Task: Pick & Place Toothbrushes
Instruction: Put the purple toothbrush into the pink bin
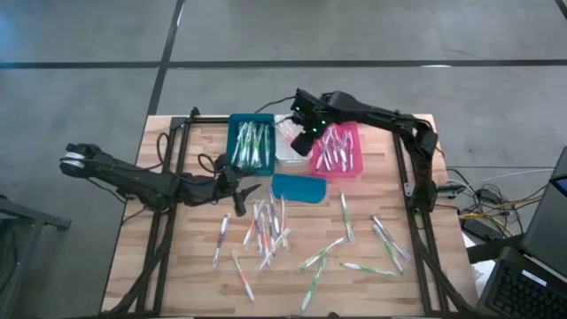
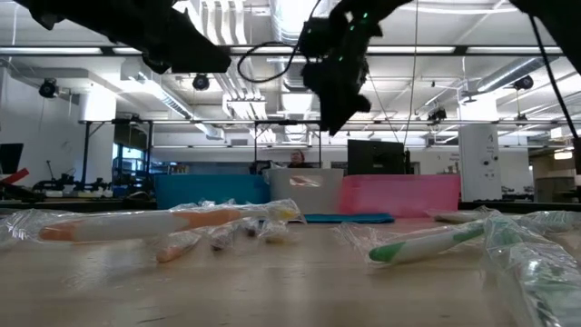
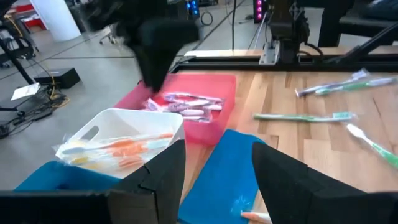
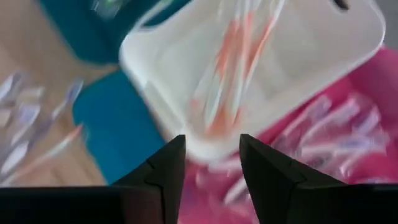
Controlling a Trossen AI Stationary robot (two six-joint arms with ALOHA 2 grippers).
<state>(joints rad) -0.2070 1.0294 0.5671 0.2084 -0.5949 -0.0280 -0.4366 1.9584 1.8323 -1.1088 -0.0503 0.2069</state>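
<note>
The right tool (image 1: pixel 305 140) hangs released and empty over the white bin (image 1: pixel 288 142) and pink bin (image 1: pixel 341 152), apparently after a drop. The left tool (image 1: pixel 248 192), also parted, nears loose toothbrushes (image 1: pixel 266 221) scattered across the tabletop (image 1: pixel 177 283) beside a teal lid (image 1: pixel 299 187).

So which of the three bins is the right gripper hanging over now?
The right gripper hangs over the seam between the white middle bin and the pink bin, clear of the teal bin.

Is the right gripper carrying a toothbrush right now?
No. In the right wrist view the right gripper is open with nothing between its fingers, hanging above the white bin and the pink bin.
</note>
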